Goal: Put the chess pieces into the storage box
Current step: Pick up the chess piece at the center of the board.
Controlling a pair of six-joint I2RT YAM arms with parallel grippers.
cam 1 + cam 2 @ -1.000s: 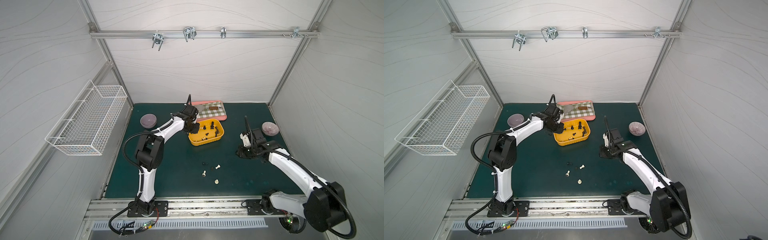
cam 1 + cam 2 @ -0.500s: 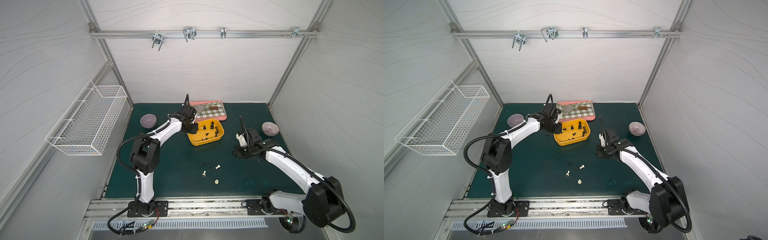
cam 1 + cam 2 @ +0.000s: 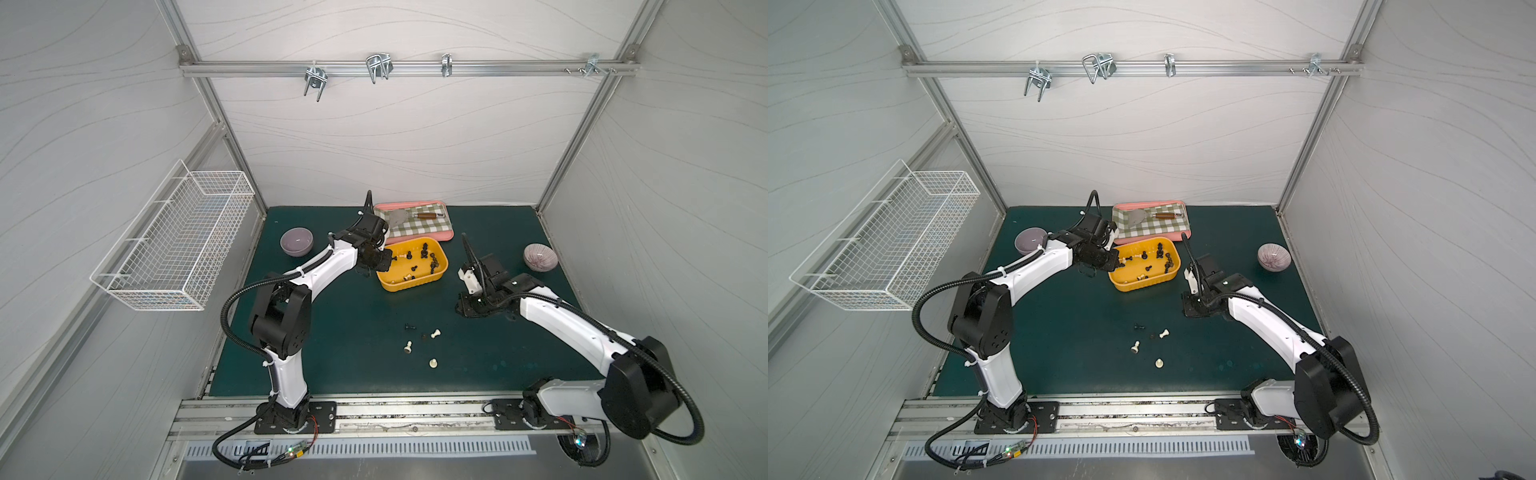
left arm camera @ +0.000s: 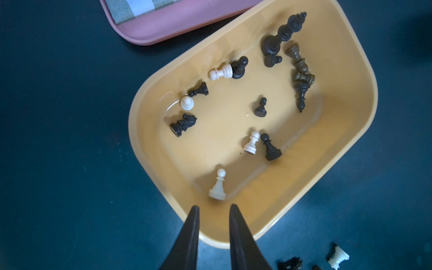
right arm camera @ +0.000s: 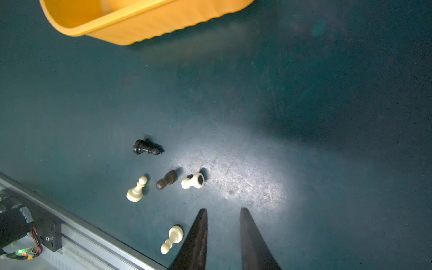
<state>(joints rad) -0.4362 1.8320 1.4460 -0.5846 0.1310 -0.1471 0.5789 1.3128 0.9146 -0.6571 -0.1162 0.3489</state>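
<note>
- The storage box is the yellow tub on the green mat, sitting just in front of the pink tray.
- Most of the chess pieces are already in it: a mix of black, brown and white, most of them tipped over.
- The left gripper hangs over the box's end nearest its arm. Its fingers are slightly spread with nothing between them, and a white pawn sits in the box just ahead of the tips.
- Five strays lie out on the mat in a loose cluster, well apart from the box. You can see them in both top views — two dark, three cream.
- The right gripper is well above the mat near that cluster, with a narrow gap between its fingers and nothing in it. A cream piece lies well below the fingers, not touching them.
</note>
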